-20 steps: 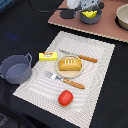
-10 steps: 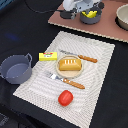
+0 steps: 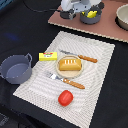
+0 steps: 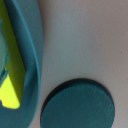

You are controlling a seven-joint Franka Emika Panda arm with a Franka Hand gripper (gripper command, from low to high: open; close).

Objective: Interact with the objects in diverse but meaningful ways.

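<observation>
A grey-blue pot [image 3: 93, 15] stands on the brown board at the back and holds the yellow cheese wedge [image 3: 90, 14]. My gripper [image 3: 75, 8] hovers just to the exterior view's left of this pot; its fingers are too blurred to read. The wrist view shows the pot's rim [image 4: 31, 60], the cheese wedge [image 4: 12, 80] inside it, and a flat round teal disc [image 4: 77, 106] on the board. A second pot [image 3: 16, 69] stands empty left of the placemat. The bread loaf [image 3: 69, 63], butter block [image 3: 48, 56] and red tomato [image 3: 65, 97] lie on the placemat.
The loaf rests on a small plate [image 3: 59, 72], with a knife [image 3: 82, 57] behind it and a fork [image 3: 67, 81] in front. The striped placemat [image 3: 100, 75] lies on a dark table. The brown board [image 3: 107, 27] carries a tan bowl [image 3: 123, 17] at the far right.
My gripper has moved only a little, by the pot with the cheese. The things on the placemat have not moved.
</observation>
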